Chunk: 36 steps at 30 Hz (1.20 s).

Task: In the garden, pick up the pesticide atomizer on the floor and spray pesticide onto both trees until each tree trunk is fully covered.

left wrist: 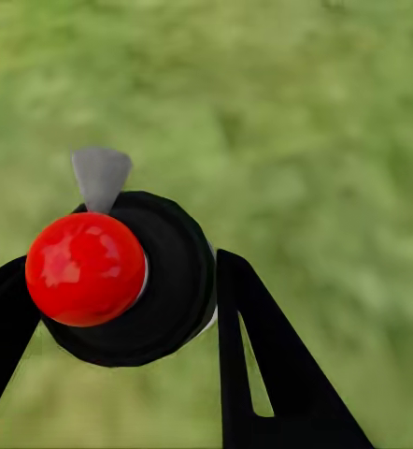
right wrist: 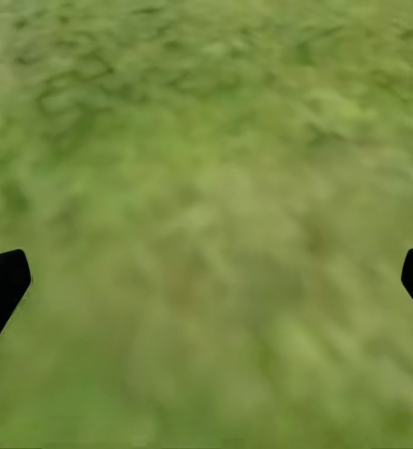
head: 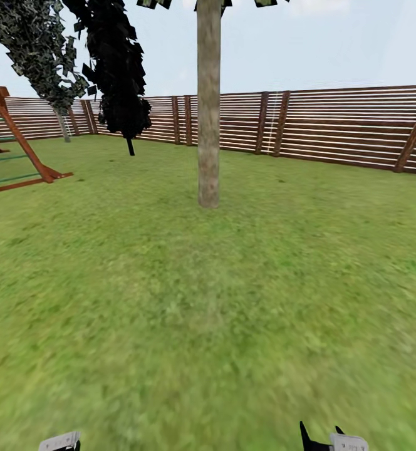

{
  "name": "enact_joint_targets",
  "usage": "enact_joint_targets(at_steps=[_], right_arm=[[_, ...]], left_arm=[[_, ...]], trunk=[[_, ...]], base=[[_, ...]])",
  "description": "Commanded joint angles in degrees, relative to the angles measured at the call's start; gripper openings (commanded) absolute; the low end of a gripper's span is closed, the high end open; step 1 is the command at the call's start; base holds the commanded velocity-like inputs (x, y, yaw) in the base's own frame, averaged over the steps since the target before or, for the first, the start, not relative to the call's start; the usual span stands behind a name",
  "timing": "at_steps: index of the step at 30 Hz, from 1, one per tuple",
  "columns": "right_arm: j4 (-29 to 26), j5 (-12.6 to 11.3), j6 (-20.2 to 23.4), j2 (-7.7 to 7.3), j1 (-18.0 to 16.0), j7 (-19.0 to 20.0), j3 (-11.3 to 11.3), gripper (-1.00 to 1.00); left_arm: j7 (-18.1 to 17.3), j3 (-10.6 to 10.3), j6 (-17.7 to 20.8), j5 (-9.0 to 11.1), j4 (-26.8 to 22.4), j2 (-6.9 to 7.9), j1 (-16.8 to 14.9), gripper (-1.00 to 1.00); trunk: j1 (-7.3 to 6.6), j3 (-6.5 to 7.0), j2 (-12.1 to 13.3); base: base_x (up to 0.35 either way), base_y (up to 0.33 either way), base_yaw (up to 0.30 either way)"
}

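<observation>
a dark conifer (head: 121, 75) stands near the slat fence (head: 333, 125); a red-brown wooden frame (head: 14, 141) sits on grass

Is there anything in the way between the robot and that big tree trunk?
Nothing visible. Bare grass runs from the robot to the trunk. The swing frame stands off to the left, the fence behind. The left gripper holds the atomizer.

Green grass lawn (head: 233, 300) bearing one thick tree trunk (head: 208, 125), a thin dark conifer (head: 123, 75), possibly a wooden frame (head: 20, 150).
</observation>
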Motion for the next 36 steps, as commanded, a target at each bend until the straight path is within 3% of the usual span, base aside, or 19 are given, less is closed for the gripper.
enact_joint_targets(at_steps=[1, 12, 36], right_arm=[[0.04, -0.05, -0.15, -0.01, -0.02, 0.54, -0.48, 1.0], [0.04, -0.05, -0.15, -0.01, -0.02, 0.54, -0.48, 1.0], [0.04, -0.05, -0.15, -0.17, -0.02, 0.54, -0.48, 1.0]], left_arm=[[-0.34, 0.51, -0.19, -0.4, 0.05, -0.01, -0.07, -1.0], [-0.32, 0.52, -0.19, -0.4, 0.05, -0.01, -0.06, -1.0], [-0.37, 0.51, -0.19, -0.4, 0.05, -0.01, -0.04, -1.0]], trunk=[[0.02, -0.05, -0.02], [0.02, -0.05, -0.02], [0.02, -0.05, -0.02]], base=[[0.34, 0.0, 0.256], [0.339, 0.0, 0.26], [0.339, 0.0, 0.007]])
